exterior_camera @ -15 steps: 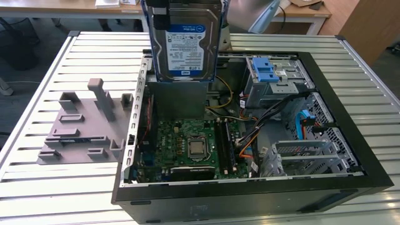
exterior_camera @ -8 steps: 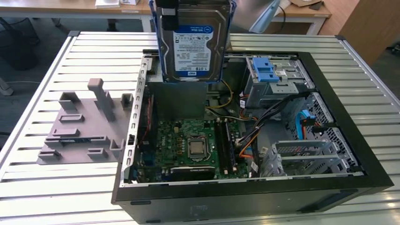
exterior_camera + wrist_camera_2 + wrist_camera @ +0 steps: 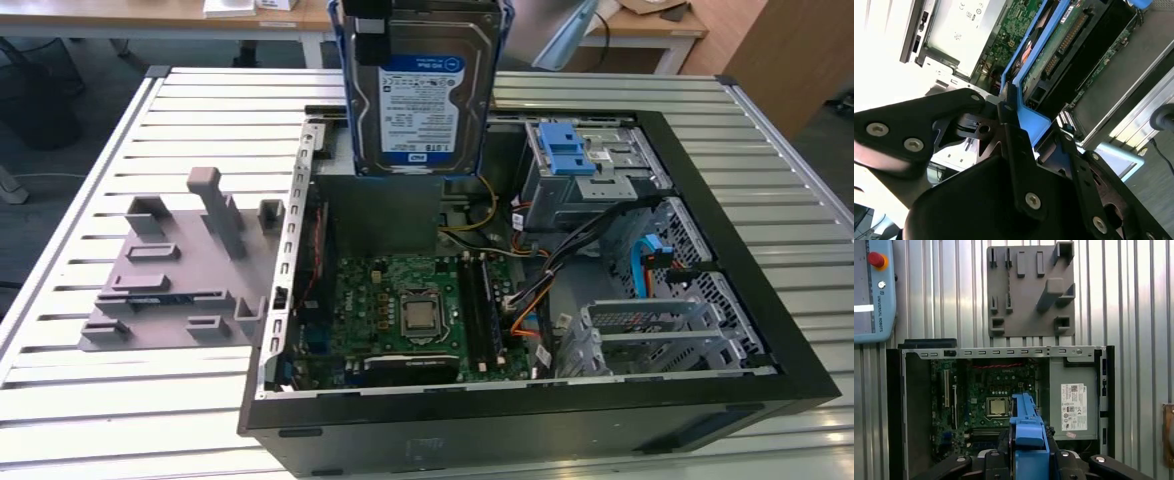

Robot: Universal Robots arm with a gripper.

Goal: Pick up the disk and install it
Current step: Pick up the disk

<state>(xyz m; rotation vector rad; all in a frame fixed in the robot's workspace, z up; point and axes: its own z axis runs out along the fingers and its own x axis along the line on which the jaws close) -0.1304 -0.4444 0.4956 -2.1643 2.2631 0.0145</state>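
The disk (image 3: 420, 100), a silver hard drive with a white-and-blue label and blue carrier rails, hangs upright above the back of the open computer case (image 3: 747, 330). It sits over the grey power supply box (image 3: 380, 210) and touches nothing below. In the second wrist view my gripper (image 3: 1030, 120) is shut on the blue carrier (image 3: 1026, 75), with black fingers (image 3: 1009, 125) on either side and the computer's green circuit board (image 3: 1054, 50) beyond. In the first wrist view the carrier (image 3: 1026, 430) stands between my gripper (image 3: 1028, 460) fingers, above the motherboard (image 3: 994, 390).
A grey drive cage with blue tabs (image 3: 577, 150) sits at the case's back, toward the exterior view's right, with cables beside it. A grey fixture plate (image 3: 174, 270) lies on the slatted table to the case's left. A teach pendant (image 3: 871, 290) rests on the table.
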